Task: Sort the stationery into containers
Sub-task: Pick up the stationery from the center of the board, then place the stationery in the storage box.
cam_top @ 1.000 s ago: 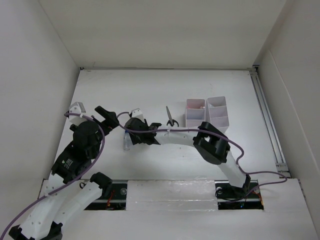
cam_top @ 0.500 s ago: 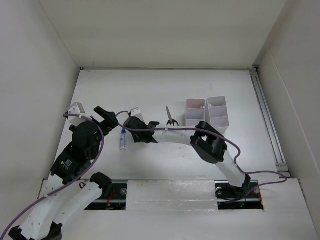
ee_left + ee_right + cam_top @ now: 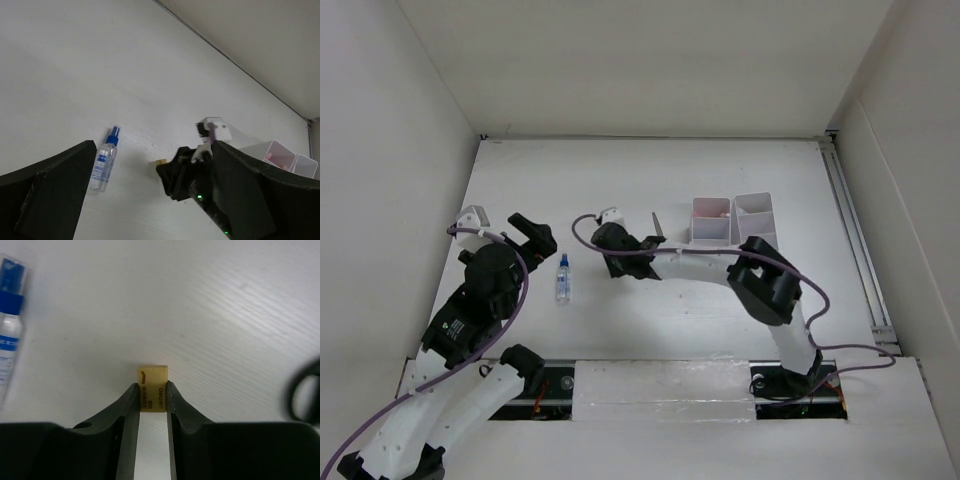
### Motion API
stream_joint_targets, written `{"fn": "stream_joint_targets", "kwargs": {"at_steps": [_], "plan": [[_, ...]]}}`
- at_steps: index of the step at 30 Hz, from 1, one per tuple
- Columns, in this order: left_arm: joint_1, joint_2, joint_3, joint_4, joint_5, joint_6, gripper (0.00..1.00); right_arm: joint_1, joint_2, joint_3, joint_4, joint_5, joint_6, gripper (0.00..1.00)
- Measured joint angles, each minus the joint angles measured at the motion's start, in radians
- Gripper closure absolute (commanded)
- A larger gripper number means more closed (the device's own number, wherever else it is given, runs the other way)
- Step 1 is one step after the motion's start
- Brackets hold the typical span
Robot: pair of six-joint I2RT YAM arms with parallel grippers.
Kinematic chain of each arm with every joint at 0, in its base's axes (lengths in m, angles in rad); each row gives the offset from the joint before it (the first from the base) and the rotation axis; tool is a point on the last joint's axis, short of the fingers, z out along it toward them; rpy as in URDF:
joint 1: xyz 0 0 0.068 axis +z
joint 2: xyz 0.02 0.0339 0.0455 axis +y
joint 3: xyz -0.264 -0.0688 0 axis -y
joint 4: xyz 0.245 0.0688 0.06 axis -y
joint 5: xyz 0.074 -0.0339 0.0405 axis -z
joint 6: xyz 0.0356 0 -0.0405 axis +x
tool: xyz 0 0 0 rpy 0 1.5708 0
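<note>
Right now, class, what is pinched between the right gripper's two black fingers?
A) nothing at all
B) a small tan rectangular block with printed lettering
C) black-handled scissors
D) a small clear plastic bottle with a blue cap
B: the right wrist view shows the small tan rectangular block clamped between the fingers of the right gripper, while the small clear plastic bottle lies apart on the table.
</note>
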Motion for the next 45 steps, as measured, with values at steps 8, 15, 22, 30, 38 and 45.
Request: {"fn": "stream_joint_targets", "kwargs": {"at_steps": [8,15,22,30,38,45], "plan": [[0.0,0.0,0.0,-0.001,0.003,0.0,0.0,-0.211,-0.512,-0.295,0.045,0.046,-0.031,1.0],[0.0,0.002,0.0,0.005,0.01,0.003,0.0,-0.455,-0.897,-0.539,0.026,0.14,0.039,1.0],[0.0,0.025,0.0,0.015,0.031,0.011,0.0,-0.593,-1.056,-0.7,-0.047,0.19,0.117,1.0],[0.0,0.039,0.0,0.021,0.043,0.016,0.0,-0.753,-1.034,-0.756,-0.029,0.138,0.114,1.0],[0.0,0.039,0.0,0.021,0.046,0.018,0.0,-0.798,-0.918,-0.754,0.032,0.064,0.074,1.0],[0.0,0.039,0.0,0.021,0.046,0.018,0.0,-0.8,-0.849,-0.733,0.063,0.035,0.047,1.0]]}}
